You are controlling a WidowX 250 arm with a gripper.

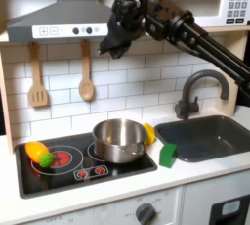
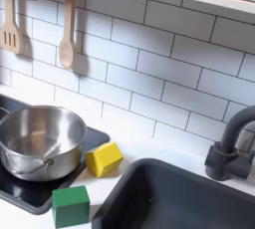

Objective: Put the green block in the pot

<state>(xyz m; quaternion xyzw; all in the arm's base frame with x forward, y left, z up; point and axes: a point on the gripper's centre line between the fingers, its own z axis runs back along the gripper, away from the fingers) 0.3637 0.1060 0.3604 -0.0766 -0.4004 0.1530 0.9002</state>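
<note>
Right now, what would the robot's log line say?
end effector: raised near hood, holding nothing | green block: on counter beside stove | pot: on stove, empty

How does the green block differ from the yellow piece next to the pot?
The green block is green and sits flat near the counter's front edge; the yellow piece is yellow and looks tilted. In the second exterior view the green block lies nearer the camera, while the yellow piece lies farther back, closer to the pot. Both are small, far smaller than the pot, and both lie on the counter between the stove and the sink.
</note>
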